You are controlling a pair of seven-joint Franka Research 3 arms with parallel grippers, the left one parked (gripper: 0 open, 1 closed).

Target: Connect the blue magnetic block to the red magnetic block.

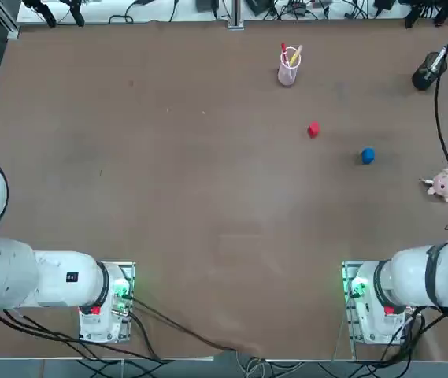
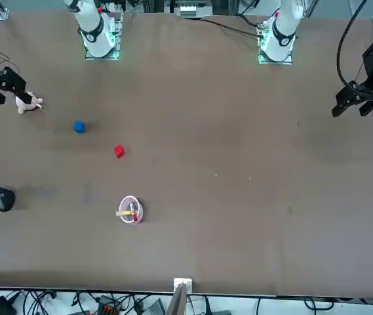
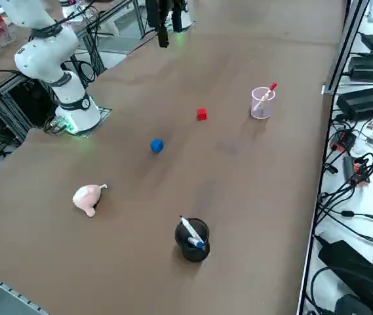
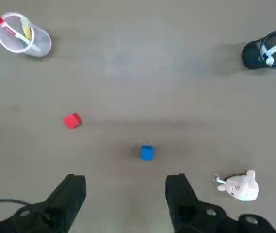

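Blue magnetic block [image 4: 147,153] on desk [image 1: 208,197], near red magnetic block [image 4: 73,121], apart from it. Pink plush toy [image 3: 89,199] off to blue block's other side. We see right gripper [image 4: 125,187] above desk, jaws wide apart, holding nothing.

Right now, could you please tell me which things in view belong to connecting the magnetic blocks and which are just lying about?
For the job:
- blue block
- red block
- right tool, open above the table, away from both blocks

Just lying about:
- pink plush toy
- pale cup with pens
- black cup with pens
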